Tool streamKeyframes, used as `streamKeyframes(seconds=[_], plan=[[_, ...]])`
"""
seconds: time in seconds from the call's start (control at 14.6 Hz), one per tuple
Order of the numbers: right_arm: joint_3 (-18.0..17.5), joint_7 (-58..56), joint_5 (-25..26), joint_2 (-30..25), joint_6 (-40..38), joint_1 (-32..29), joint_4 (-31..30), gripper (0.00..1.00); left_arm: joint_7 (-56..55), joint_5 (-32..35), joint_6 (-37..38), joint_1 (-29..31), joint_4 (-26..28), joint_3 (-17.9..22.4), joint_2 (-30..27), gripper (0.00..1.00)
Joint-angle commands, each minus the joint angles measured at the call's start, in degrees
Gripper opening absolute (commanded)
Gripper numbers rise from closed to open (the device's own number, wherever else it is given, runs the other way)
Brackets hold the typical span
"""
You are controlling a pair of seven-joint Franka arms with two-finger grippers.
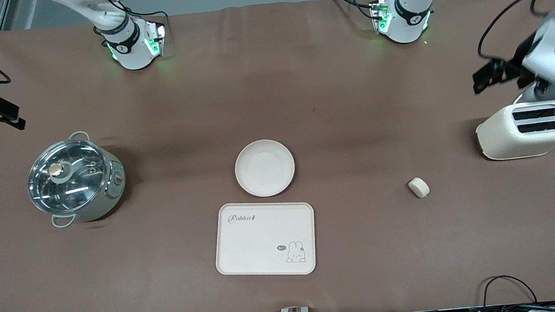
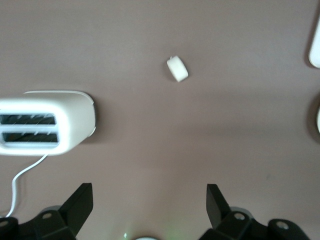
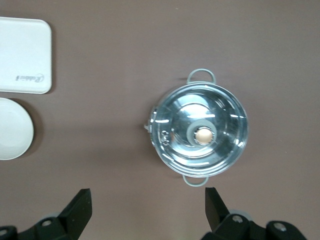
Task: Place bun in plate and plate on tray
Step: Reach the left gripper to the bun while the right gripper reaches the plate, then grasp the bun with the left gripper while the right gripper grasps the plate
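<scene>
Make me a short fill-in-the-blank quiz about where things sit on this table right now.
1. The bun lies on the ____, nearer the front camera than the toaster.
2. The tray is nearer the front camera than the ____.
3. The pot wears a glass ____.
4. Both the left hand and the right hand are ____.

Missing words: table; plate; lid; open

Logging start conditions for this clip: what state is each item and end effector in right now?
bun: loose on the table, not in the plate
plate: empty, on the table, off the tray
tray: empty
pot: glass lid on
toaster: both slots empty
left end effector: open, above the table near the toaster
right end effector: open, above the table near the pot
</scene>
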State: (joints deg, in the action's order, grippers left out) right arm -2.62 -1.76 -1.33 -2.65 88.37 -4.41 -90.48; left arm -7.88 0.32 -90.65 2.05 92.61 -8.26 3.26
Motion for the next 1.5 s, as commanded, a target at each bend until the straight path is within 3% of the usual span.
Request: streamKeyframes(seconds=[0.0,0.34,0.55,0.68,0.82,1.03,1.23,1.3,1.37,1.44], plan=[[-0.19,-0.35,-3.75,0.62,2.24,1.33,-0.66,1.00,-5.37,0.29,-4.34,0.06,-0.68,0.00,6.39,1.00],[-0.28,-0.18,-4.90,5.27,3.30,2.29,-0.92,1.00,-13.09,1.52,-19.98,-0.02,5.21,-0.44,15.09,1.00],[-0.19,-0.09,-12.44,9.93,6.80,2.92,-5.65,1.00,-23.83,1.78,-25.26,-1.86,5.21,-0.71,21.15,1.00],[-0.19,-0.17,-20.16,10.82,12.49,2.91,-12.58,1.00,-27.26,1.79,-28.42,-2.48,5.21,-0.71,24.67,1.00],[-0.28,-0.18,-24.05,12.75,19.17,5.18,-17.52,1.00,-29.29,1.87,-31.68,-2.66,5.21,-0.62,28.10,1.00],[-0.28,-0.09,-27.74,18.36,27.71,11.68,-20.52,1.00,-30.00,2.40,-37.48,-2.22,5.21,-0.36,32.41,1.00],[-0.28,-0.09,-35.21,25.30,39.90,18.80,-22.63,1.00,-32.19,3.02,-41.26,-2.05,5.12,-0.27,35.05,1.00],[-0.28,-0.09,-36.62,27.24,43.34,21.43,-22.55,1.00,-33.07,3.02,-41.97,-2.22,5.12,-0.27,35.93,0.98],[-0.28,-0.09,-39.16,29.35,46.42,23.37,-22.55,1.00,-33.25,3.02,-42.06,-2.31,5.12,-0.27,36.11,0.89],[-0.28,-0.09,-41.79,31.28,49.15,25.57,-22.46,1.00,-33.26,3.02,-42.06,-2.40,5.21,-0.27,36.29,0.70]])
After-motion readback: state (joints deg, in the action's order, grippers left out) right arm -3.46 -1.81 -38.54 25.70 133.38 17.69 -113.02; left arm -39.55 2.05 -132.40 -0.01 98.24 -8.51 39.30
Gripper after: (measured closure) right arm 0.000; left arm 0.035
